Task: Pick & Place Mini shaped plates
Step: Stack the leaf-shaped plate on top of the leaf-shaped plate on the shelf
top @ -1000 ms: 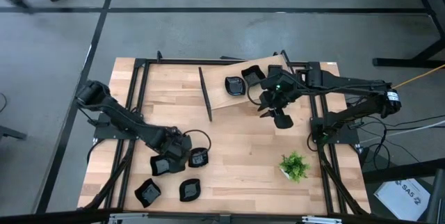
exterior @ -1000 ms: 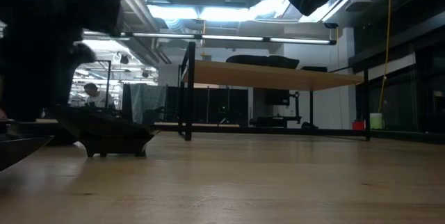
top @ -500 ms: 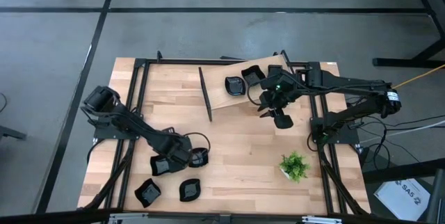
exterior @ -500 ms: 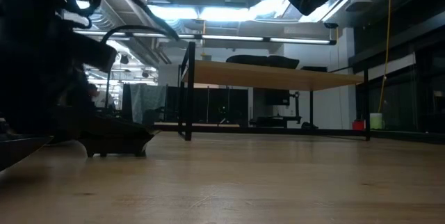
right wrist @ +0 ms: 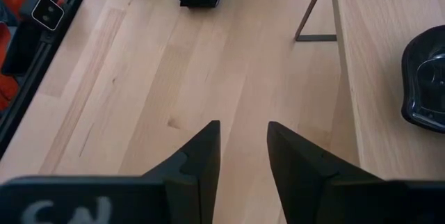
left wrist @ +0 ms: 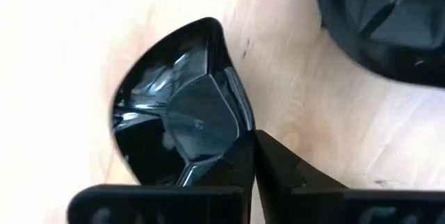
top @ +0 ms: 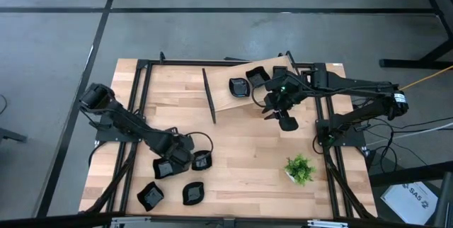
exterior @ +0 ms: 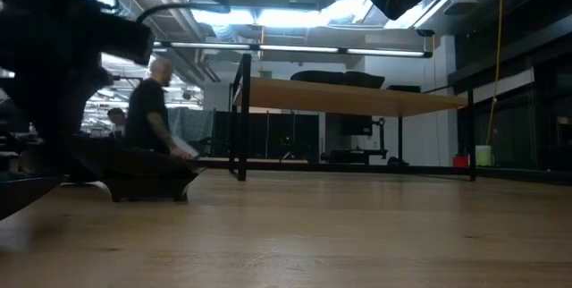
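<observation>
plates (top: 202, 161) — glossy black | table (top: 248, 150) — pale wood grain | plant (top: 300, 169) — green

In the left wrist view a second glossy black dish (left wrist: 389, 22) is cut off at the frame's corner, so its shape can't be told. In the right wrist view a squarish glossy black plate (right wrist: 425, 81) runs off the edge. In the low view, the dark mass of the arm (exterior: 45, 73) hides most of the near-side dishes, and a person (exterior: 150, 109) beyond is plainly seen.
</observation>
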